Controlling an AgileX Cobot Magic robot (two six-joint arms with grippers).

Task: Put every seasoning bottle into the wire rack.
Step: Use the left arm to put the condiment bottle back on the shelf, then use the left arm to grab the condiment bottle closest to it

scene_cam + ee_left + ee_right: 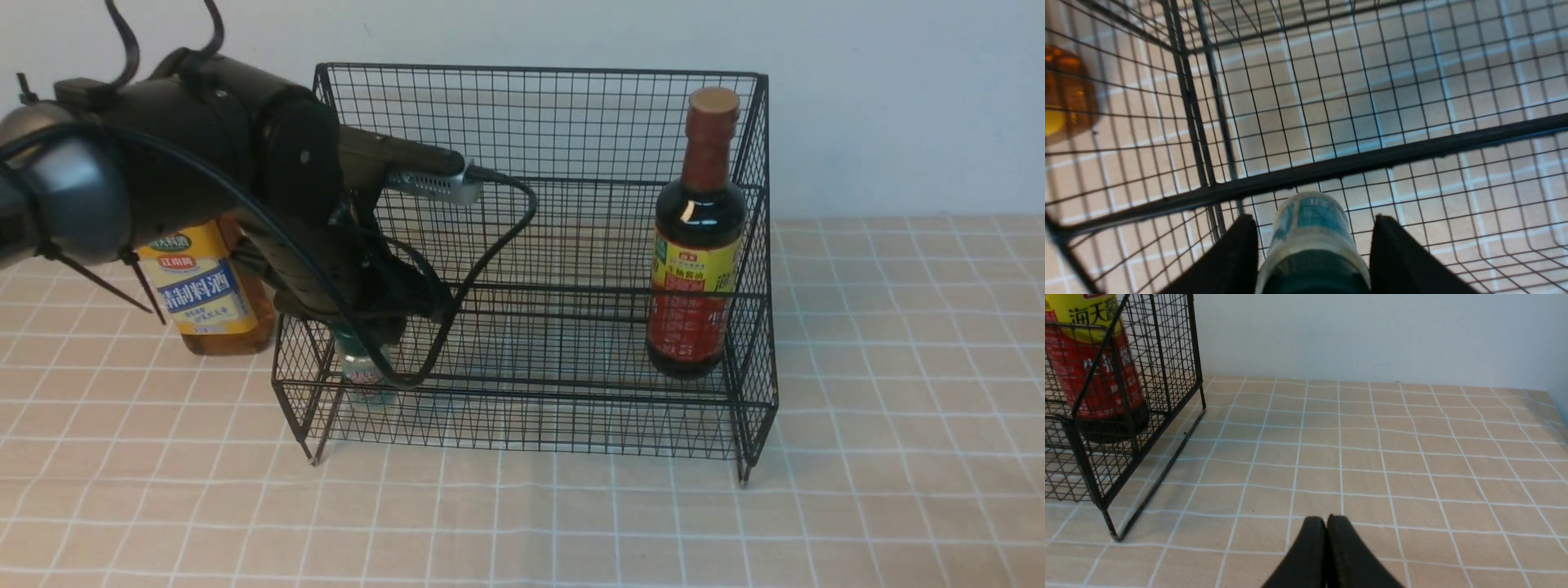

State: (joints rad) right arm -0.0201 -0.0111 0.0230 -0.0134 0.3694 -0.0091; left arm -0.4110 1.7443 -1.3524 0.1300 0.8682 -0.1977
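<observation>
Left wrist view: your left gripper (1313, 217) had its jaws closed on the tiny clear shaker with the green cap (1310, 232), pinched at the cap, bottom centre of frame. The shaker sat inside the large black wire-mesh rack (1372, 161), lower tier, just behind the thick front rail. The front view put it at the rack's lower left corner, base at or just above the mesh floor; the wires hid which.

The dark sauce bottle with the red-yellow label (694, 269) stood upright in the rack, right of frame. The tall amber bottle with the yellow-blue label (216, 302) was outside, on the checked tan cloth (898, 367) beside the rack's left wall, half behind your arm. The right gripper (1326, 517) was shut and empty, low over the cloth, well clear of the rack.

The step was seating and releasing the shaker. To do it well you needed to:
- Keep the shaker upright and lower it until the base rested flat; the small base on open mesh looked tippy.
- Open the jaws only once it was seated.
- Lift straight up, clear of the cap and the front rail.
- Watch the black cable loop (490, 269) hanging across the rack; it looked able to snag.
</observation>
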